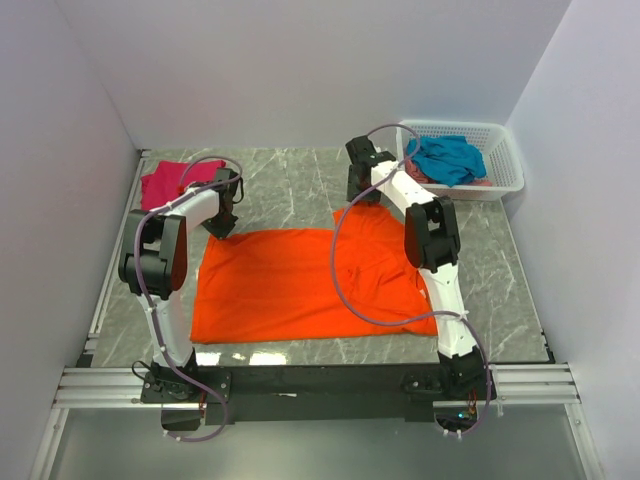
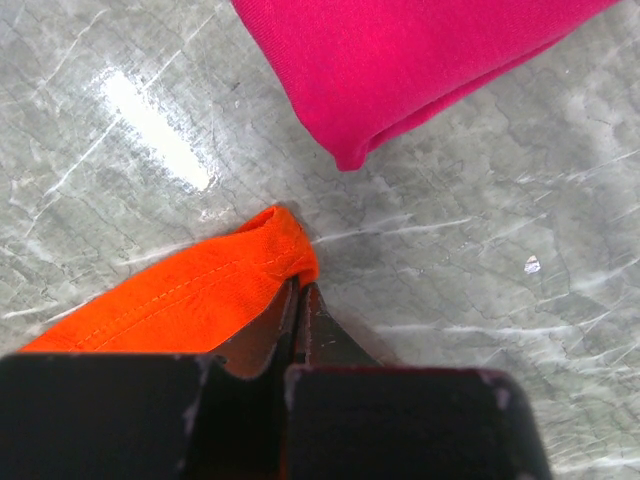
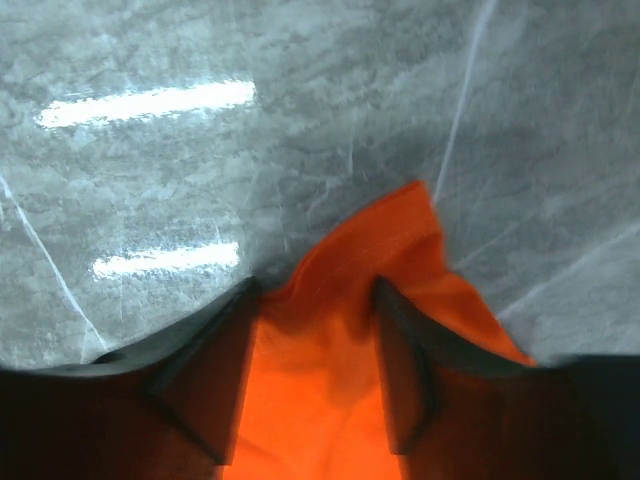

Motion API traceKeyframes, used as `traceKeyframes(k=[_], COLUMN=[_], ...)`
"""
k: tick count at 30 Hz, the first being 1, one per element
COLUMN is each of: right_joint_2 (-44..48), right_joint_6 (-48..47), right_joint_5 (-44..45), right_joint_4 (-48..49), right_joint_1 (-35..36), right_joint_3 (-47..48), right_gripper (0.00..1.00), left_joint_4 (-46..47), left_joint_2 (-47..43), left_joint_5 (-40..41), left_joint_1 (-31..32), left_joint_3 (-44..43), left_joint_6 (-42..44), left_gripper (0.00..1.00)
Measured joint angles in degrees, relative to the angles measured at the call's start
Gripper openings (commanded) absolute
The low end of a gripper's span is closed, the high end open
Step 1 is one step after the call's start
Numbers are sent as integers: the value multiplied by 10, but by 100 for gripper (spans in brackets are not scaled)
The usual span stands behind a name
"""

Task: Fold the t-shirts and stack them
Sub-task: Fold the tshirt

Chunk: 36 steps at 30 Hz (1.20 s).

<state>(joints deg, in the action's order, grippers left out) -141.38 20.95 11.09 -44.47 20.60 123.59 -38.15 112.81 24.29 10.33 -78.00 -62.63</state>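
**Fig. Far-edge grasp before the fold.** The orange t-shirt [image 1: 300,285] lies spread on the surface [image 1: 290,190]. My left pincer [image 2: 303,298] is clamped tight on its far left corner. My right pincer [image 3: 315,290] stands part open astride the far right corner, with cloth between the jaws but not gripped. For a clean fold, I judge it best to close firmly first, then lift both corners level and together.

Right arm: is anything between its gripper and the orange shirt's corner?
Nothing visible is in the way. The right gripper straddles a corner of the orange shirt, its fingers apart with the cloth bunched between them. Past that corner the wrist view shows only bare table.
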Motion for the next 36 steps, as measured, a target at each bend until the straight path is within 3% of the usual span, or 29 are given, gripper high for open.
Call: traceKeyframes(k=[1, 2, 3, 9, 15, 22, 36], right_joint_2=[2, 4, 7, 18, 46, 180, 392], right_joint_6=[2, 5, 7, 19, 16, 10, 23], right_joint_5=[0, 1, 2, 9, 11, 23, 71], right_joint_4=[2, 3, 7, 13, 38, 85, 153], right_joint_1=[0, 0, 0, 0, 1, 13, 55], right_joint_3=[-3, -7, -13, -31, -78, -235, -437], right_gripper=[46, 31, 25, 0, 0, 0, 0], left_joint_4=[0, 0, 0, 0, 2, 3, 3], left_joint_2=[0, 0, 0, -2, -26, -73, -158], left_joint_5=[0, 0, 0, -5, -5, -4, 1], left_joint_1=[0, 0, 0, 0, 0, 5, 21], left_joint_3=[0, 0, 0, 0, 20, 41, 127], left_joint_6=[0, 0, 0, 0, -1, -2, -23], left_gripper=[1, 1, 1, 1, 1, 1, 1])
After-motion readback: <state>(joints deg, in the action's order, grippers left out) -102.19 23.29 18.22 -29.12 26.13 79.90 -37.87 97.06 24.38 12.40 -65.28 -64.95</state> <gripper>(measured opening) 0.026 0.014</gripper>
